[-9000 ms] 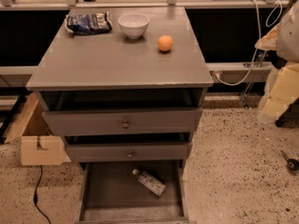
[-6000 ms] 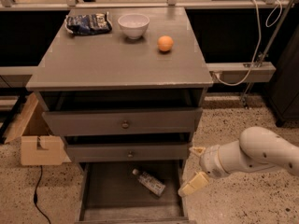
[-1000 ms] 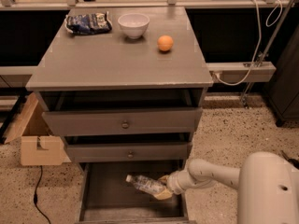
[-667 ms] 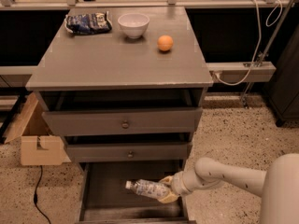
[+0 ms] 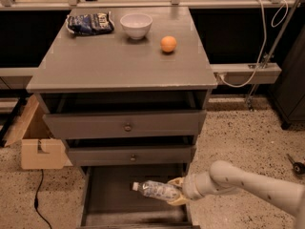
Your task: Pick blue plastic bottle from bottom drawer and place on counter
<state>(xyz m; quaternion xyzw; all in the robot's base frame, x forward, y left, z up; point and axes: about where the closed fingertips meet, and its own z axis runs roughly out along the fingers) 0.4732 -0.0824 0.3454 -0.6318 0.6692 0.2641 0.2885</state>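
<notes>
Clear blue plastic bottle, white cap, sideways, hand grasping it above bottom drawer

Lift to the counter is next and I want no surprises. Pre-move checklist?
1. Grasp: ok. The gripper is shut on the bottle near its base, with the cap pointing left.
2. Bottle clear of the bottom drawer floor: cannot tell from this one view.
3. Grip balance: not ok. Most of the bottle sticks out sideways, so it may tilt.
4. Straight-up path: cannot tell. The middle drawer front and the counter edge sit above it, so probably pull outward first.
5. Drop spot: ok. The counter's front half is bare; the bag, bowl and orange sit at the back.
</notes>
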